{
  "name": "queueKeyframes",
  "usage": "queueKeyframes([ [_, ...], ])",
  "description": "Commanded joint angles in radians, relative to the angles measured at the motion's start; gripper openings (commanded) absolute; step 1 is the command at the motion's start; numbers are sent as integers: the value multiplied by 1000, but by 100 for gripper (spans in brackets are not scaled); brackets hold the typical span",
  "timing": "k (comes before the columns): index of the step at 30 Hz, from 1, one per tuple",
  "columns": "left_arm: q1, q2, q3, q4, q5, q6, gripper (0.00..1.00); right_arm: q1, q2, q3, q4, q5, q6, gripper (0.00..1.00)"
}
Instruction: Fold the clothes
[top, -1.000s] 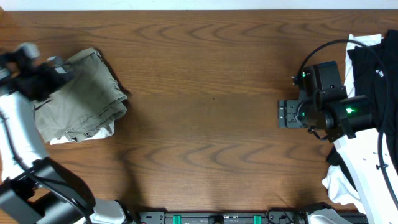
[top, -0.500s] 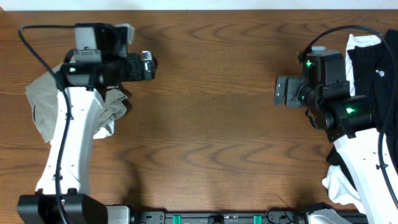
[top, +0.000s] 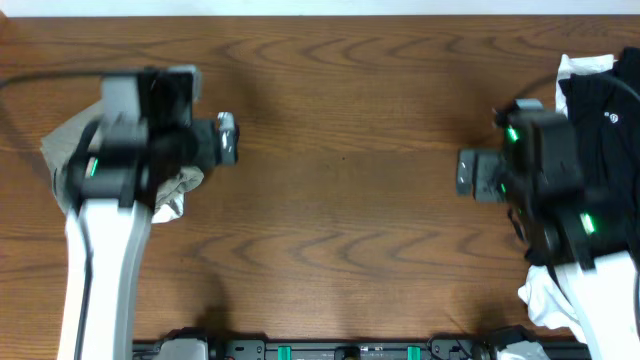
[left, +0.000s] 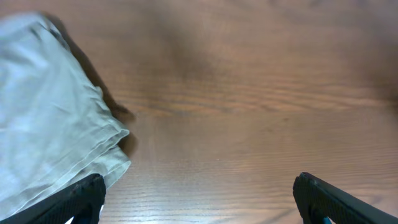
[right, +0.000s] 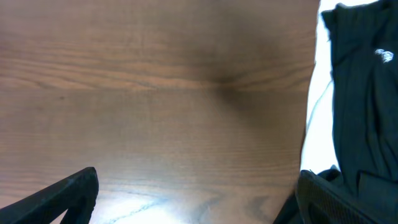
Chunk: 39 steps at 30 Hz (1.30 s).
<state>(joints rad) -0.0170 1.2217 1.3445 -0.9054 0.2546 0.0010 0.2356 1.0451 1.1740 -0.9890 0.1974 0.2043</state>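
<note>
The khaki shorts (top: 62, 150) lie folded in a bundle at the table's left edge, mostly hidden under my left arm in the overhead view. In the left wrist view the shorts (left: 43, 124) fill the left side, their folded edge next to my left finger. My left gripper (top: 228, 138) is open and empty just right of the shorts; its fingers (left: 199, 199) spread wide over bare wood. My right gripper (top: 468, 172) is open and empty over the table's right part, its fingers (right: 199, 196) wide apart above wood.
A black garment with white trim (top: 600, 95) lies on a white garment (top: 575, 68) at the right edge; both show in the right wrist view (right: 364, 93). More white cloth (top: 540, 295) lies at the lower right. Bare brown wood (top: 340, 180) lies between the arms.
My left arm swung from the far left over the shorts toward the middle, then pulled back slightly left. My right gripper shifted a little up, then down and right.
</note>
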Motion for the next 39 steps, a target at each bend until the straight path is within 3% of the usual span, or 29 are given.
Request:
queueKeyframes([
  [1, -2, -187, -93, 6, -13, 13, 98, 47, -182, -119, 43, 5, 35, 99],
  [7, -2, -500, -304, 76, -13, -6, 98, 76, -504, -346, 137, 12, 35, 99],
  [13, -2, -631, -346, 48, -13, -6, 98, 76, -631, -398, -11, 12, 35, 99],
  [18, -2, -644, -346, 25, -13, -6, 98, 76, -634, -399, -182, 12, 37, 99],
  [39, -2, -643, -346, 23, -13, -6, 98, 23, -701, -404, -170, 0, 38, 99],
])
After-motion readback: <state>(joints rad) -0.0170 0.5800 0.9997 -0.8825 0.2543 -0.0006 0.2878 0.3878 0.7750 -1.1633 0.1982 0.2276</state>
